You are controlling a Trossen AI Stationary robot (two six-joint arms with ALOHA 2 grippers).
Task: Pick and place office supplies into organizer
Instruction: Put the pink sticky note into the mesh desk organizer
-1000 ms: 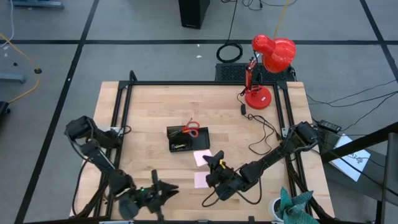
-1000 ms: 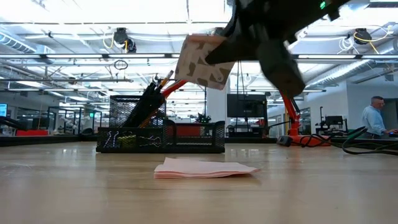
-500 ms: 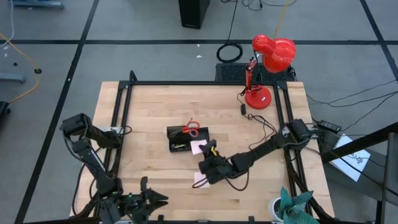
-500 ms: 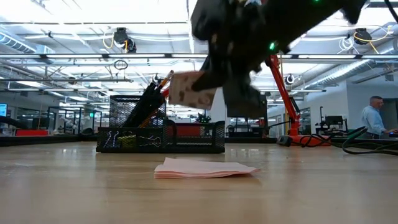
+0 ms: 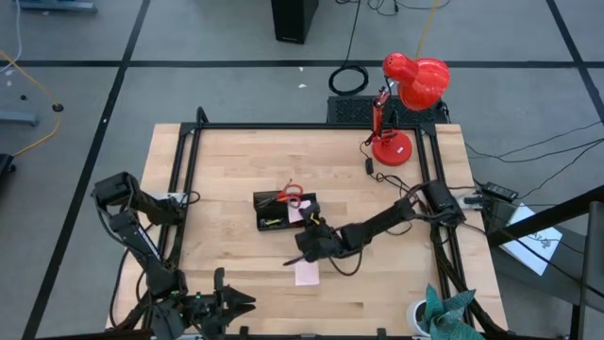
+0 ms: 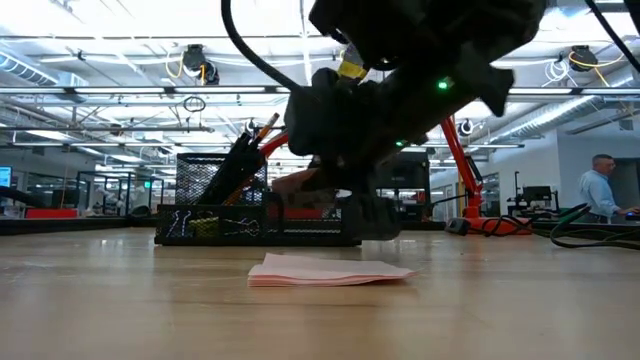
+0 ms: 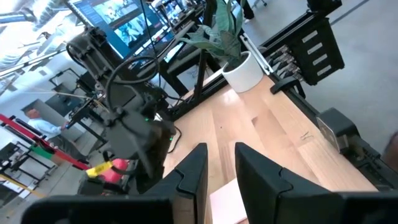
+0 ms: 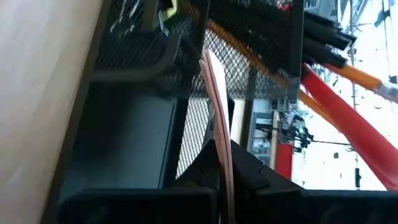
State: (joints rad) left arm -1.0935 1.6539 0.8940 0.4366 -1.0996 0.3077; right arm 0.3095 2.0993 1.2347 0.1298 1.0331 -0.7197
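Note:
The black mesh organizer [image 5: 279, 211] [image 6: 258, 212] stands mid-table with red-handled scissors [image 5: 290, 196], an orange pencil [image 8: 367, 77] and dark pens in its taller compartment. My right gripper [image 5: 308, 235] [image 8: 221, 158] is at the organizer's right end, shut on a pale pink note pad [image 5: 300, 216] [image 6: 300, 183] over the shallow compartment [image 8: 124, 149]. A second pink pad [image 5: 307, 273] [image 6: 330, 270] lies flat on the table nearer the front. My left gripper [image 5: 236, 302] [image 7: 217, 168] waits open near the table's near-left corner. My right gripper pinches the pink note pad between its two fingers by one edge [image 8: 221, 146]. The pad shows edge-on, reaching forward past the fingertips [image 8: 205, 163]. The gripper comes slanting from the middle of the table's right side. The pad is lifted clear, at about the height of the organizer's rim.
A red desk lamp [image 5: 408, 104] stands at the far right with its cord [image 5: 396, 194] trailing over the table. A potted plant [image 7: 239, 59] sits off the near-right corner. Bare wood lies left of the organizer and along the far side. A person [image 6: 603, 185] stands far behind.
My right gripper has carried the pink pad from the near middle of the table toward the far-left, up to the organizer's right end, and lowered it from well above to rim height. My left arm has drawn back toward the near-left corner.

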